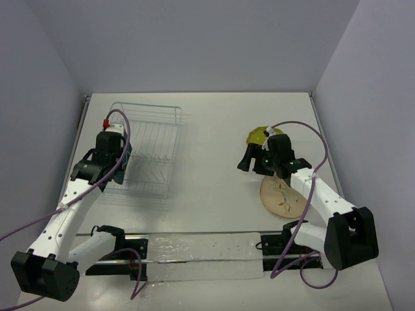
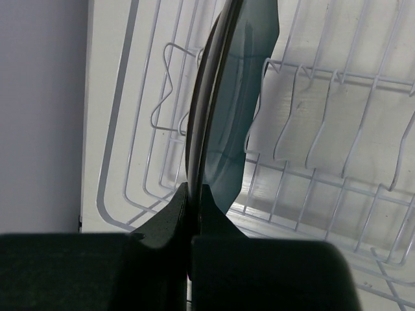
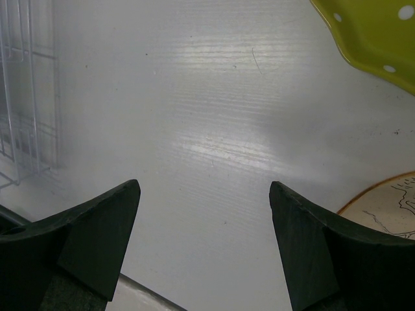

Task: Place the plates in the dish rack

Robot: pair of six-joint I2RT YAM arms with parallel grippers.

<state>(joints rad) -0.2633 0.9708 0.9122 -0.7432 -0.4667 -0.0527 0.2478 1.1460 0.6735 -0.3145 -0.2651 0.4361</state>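
the first plate is going in. the left gripper (image 2: 193, 194) is pinched hard on the rim of the teal plate (image 2: 237, 97), with no gap showing between finger and plate. it holds the plate on edge, close to upright, in the left part of the rack (image 1: 146, 105). in the wrist view the plate runs away from the camera, with rows of tines (image 2: 305, 123) to its right and below it. i cannot tell whether its far edge already touches the rack.

the right gripper (image 3: 204, 194) has its jaws spread wide and holds nothing. it hangs over bare table (image 1: 214, 129). the yellow plate (image 3: 369, 32) is just beyond its right finger and the cream plate (image 3: 389, 201) is close by that finger's side. both lie flat on the right of the table, well apart from the rack.

as i judge it, the step in hand is seating the teal plate. the next move calls for opening the fingers to let go of it, once it is down in the rack. the plate should be kept from tilting as the fingers part. after that two plates remain. each lies flat, so a finger must get under a rim to lift it.
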